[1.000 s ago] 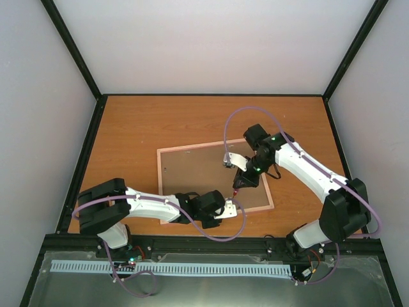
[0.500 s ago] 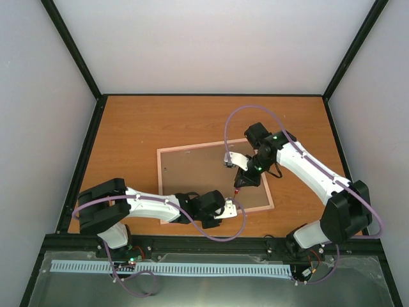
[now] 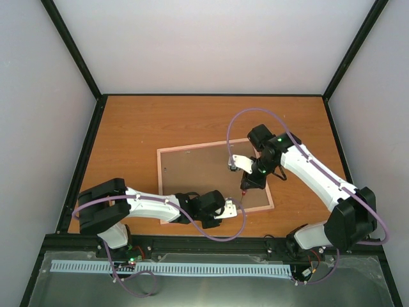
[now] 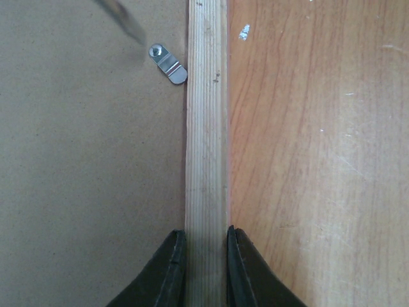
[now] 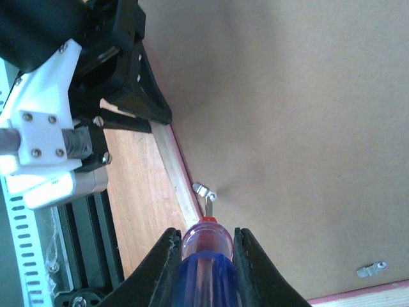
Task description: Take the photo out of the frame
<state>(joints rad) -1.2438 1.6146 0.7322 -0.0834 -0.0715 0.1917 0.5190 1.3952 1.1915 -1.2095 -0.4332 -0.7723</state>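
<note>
While my left gripper (image 4: 206, 238) is closed on the near rail of the frame (image 4: 206, 128), pinching the pale wood between both fingers, everything rests on that narrow hold. The frame lies face down on the table (image 3: 140, 128) with its brown backing board (image 3: 195, 176) up. The photo shows in no view; I judge it sits under that board. If my left fingers slide off the rail, the frame can skate across the table the moment I push on it from the other side.

Just inside the rail lies a small metal clip (image 4: 168, 63), set at an angle.

Further right, my right gripper (image 5: 204, 233) is clamped around the screwdriver (image 5: 206, 262), blue-and-red handle between the fingers, thin blade down at that clip. The blade is what worries me most. It would meet the clip at a slant, so a sideways shove could make it jump off and score the board, or dig through into the print beneath. Pressing down too hard could stress the pane below. Prying up instead of turning would bend the clip. A second clip (image 5: 372, 270) sits on the neighbouring edge; lifting the board before that one is freed would bend or jam the board.
</note>
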